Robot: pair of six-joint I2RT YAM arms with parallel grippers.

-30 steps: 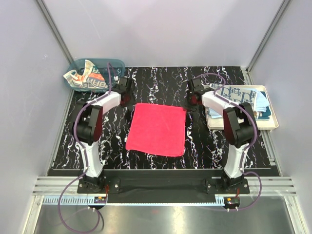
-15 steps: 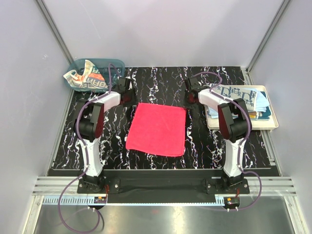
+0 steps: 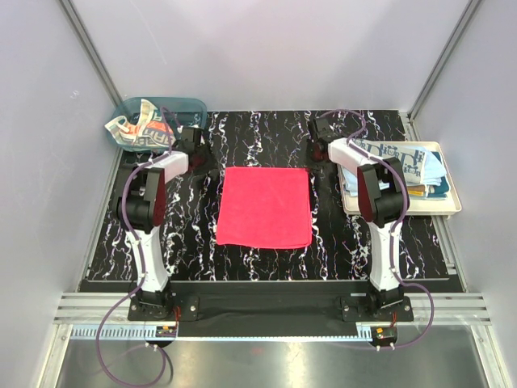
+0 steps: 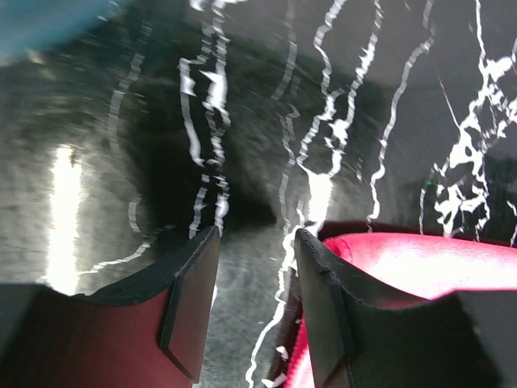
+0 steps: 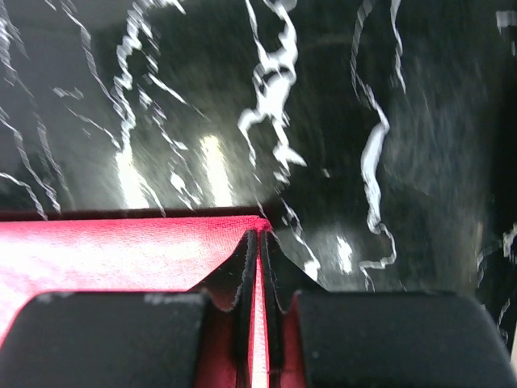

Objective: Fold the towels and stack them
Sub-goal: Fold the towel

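Towel [image 3: 264,207] seems limp and light to us, so grip corners: right end effector [image 5: 258,242] pinches the far right one, left end effector [image 4: 257,267] gapes.

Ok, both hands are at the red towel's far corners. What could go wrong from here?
The right hand pinches only the corner tip of the red towel; it may slip out on lifting. The left hand is open with the cloth mostly beside its finger, not between; closing could miss it.
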